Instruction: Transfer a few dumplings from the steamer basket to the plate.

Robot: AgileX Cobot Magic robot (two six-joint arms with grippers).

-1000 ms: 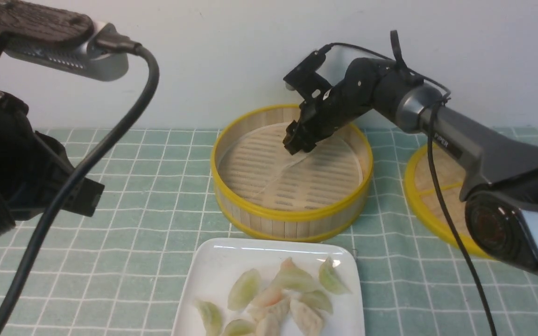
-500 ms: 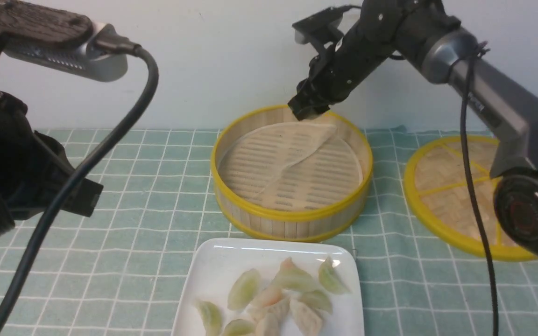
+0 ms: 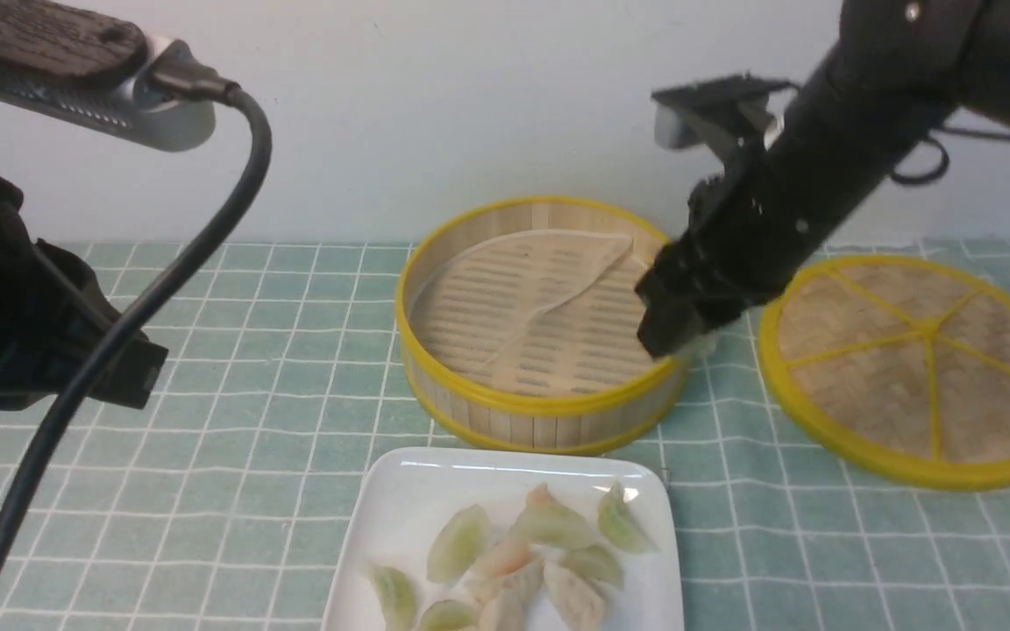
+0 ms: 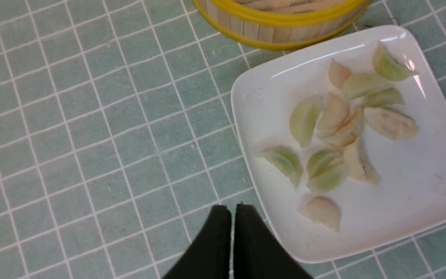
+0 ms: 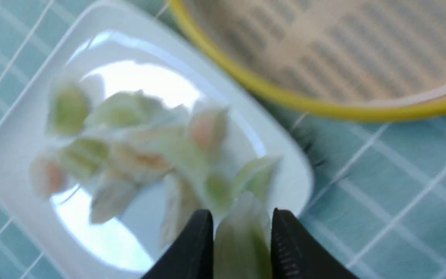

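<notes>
My right gripper hangs over the right rim of the steamer basket. It is shut on a pale green dumpling, which shows between the jaws of the right gripper in the right wrist view. No dumpling shows inside the basket, only its folded liner cloth. Several dumplings lie heaped on the white plate in front of the basket. The left gripper is shut and empty, above the cloth beside the plate. Blurred, the plate lies below the held dumpling.
A flat woven disc with yellow spokes lies to the right of the basket. The left arm and its cable fill the left side. A green checked tablecloth covers the table, with a white wall behind.
The right gripper rose from the basket's far side and swung right and toward me, carrying a dumpling. A flap of the liner cloth now lies folded. The left arm barely shifted.
</notes>
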